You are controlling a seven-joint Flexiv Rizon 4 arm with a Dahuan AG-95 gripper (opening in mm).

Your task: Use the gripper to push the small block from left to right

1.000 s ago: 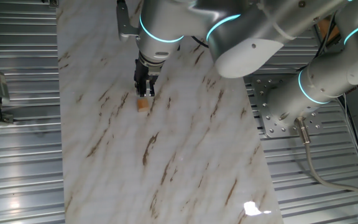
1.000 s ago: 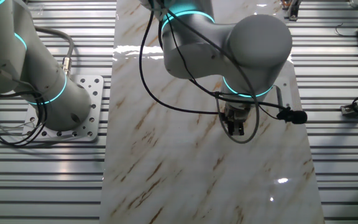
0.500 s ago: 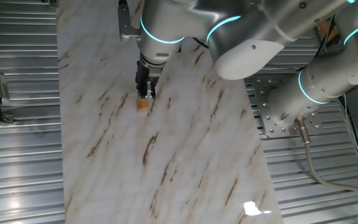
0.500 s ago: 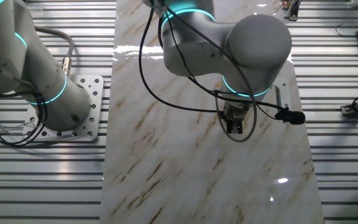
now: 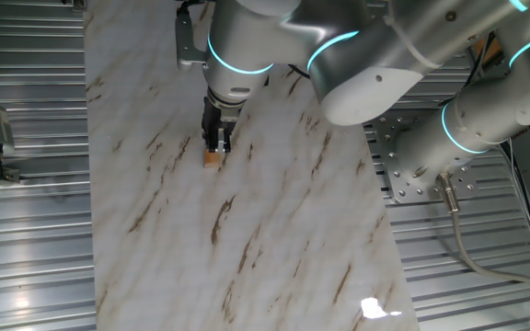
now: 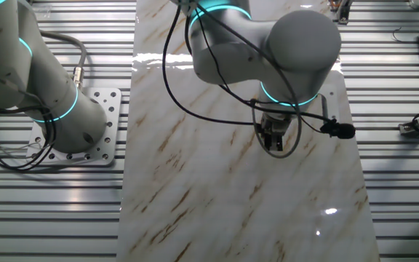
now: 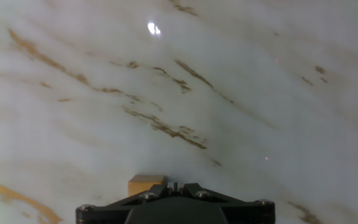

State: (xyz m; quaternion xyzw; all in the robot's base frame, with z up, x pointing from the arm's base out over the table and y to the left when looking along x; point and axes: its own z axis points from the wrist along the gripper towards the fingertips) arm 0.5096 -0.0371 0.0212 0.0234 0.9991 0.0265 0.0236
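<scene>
The small block (image 5: 213,157) sits on the marble tabletop (image 5: 274,239), toward the left edge of the slab in one fixed view, and it pokes out just past the left side of the tool in the hand view (image 7: 146,184). The gripper (image 5: 215,144) stands upright right against the block, its black tips down at the marble beside it. Its fingers are drawn together with nothing between them. In the other fixed view the gripper (image 6: 274,144) hides the block completely. A loop of black cable (image 6: 172,87) hangs from the arm, away from the block.
</scene>
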